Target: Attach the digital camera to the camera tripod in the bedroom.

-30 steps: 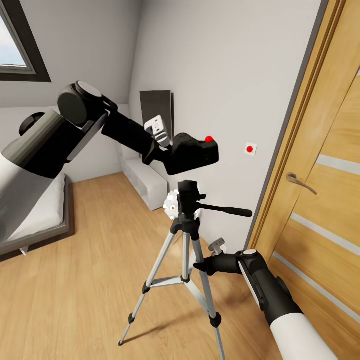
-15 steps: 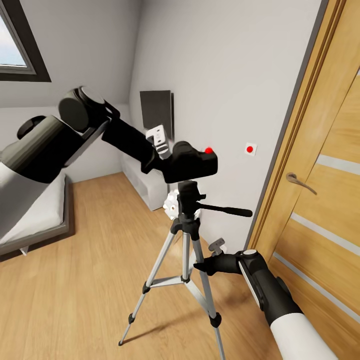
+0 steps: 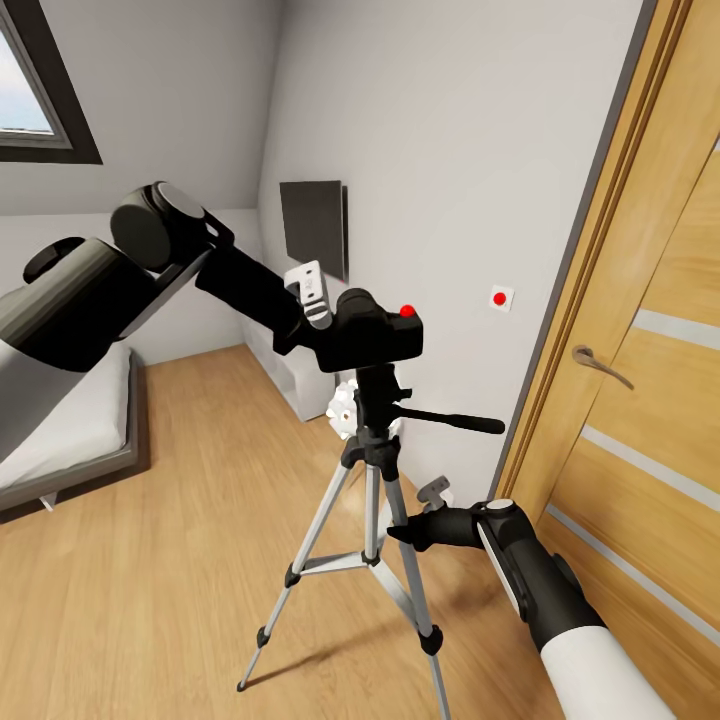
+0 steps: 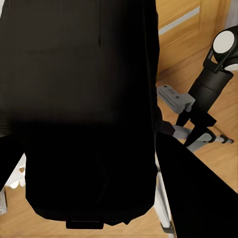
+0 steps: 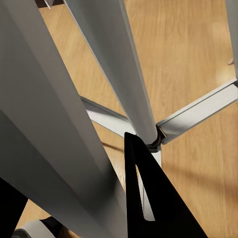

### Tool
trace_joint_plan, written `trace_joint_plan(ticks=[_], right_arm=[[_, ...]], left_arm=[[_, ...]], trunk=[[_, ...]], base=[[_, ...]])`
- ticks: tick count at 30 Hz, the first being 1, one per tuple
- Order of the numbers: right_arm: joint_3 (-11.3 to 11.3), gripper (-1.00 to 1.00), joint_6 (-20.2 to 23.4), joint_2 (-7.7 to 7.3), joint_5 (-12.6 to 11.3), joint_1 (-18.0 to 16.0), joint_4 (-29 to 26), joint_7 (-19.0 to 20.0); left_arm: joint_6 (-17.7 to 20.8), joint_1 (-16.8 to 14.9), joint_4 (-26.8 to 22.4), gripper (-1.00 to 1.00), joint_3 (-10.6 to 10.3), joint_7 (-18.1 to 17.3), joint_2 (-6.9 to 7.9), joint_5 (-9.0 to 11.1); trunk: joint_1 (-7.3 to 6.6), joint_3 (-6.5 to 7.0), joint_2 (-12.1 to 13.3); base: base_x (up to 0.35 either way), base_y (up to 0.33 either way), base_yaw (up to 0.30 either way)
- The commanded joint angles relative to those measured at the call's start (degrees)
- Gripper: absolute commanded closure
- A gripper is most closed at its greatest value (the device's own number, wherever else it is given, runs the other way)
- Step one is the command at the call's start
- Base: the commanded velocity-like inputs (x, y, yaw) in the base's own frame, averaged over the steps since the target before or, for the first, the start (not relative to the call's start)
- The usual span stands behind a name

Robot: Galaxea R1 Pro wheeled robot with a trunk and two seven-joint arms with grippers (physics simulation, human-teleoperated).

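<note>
Held the digital camera (image 3: 372,336) in the left gripper (image 3: 325,335), fingers pinched on its body from the window side. Sat directly above the black head of the camera tripod (image 3: 375,395), underside apparently touching or just over the mounting plate; hard to tell contact from the head view. Lay with its long axis level and roughly parallel to the pan handle (image 3: 450,421), red dot uppermost. Left arm clearly nearer the mount, so a short straight descent judged to be what remained.

Reached low with the right gripper (image 3: 400,535), close against a silver leg near the spreader brace; could not tell whether spread or pressed together. Showed, in the right wrist view, the legs and brace (image 5: 148,141) at close range over the wood floor. Showed, in the left wrist view, the camera's dark bulk (image 4: 79,109) blocking the mount, with the right arm (image 4: 213,84) beyond.
</note>
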Motion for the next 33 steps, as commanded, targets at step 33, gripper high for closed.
trace_joint_plan(ticks=[33], right_arm=[[-0.1, 1.00, -0.2, 0.01, 1.0, -0.1, -0.1, 0.4]], left_arm=[[-4.0, -0.2, -2.0, 1.00, -0.1, 7.3, -0.48, 0.0]], trunk=[[0.05, -0.14, -0.1]], base=[[0.000, 0.000, 0.000]])
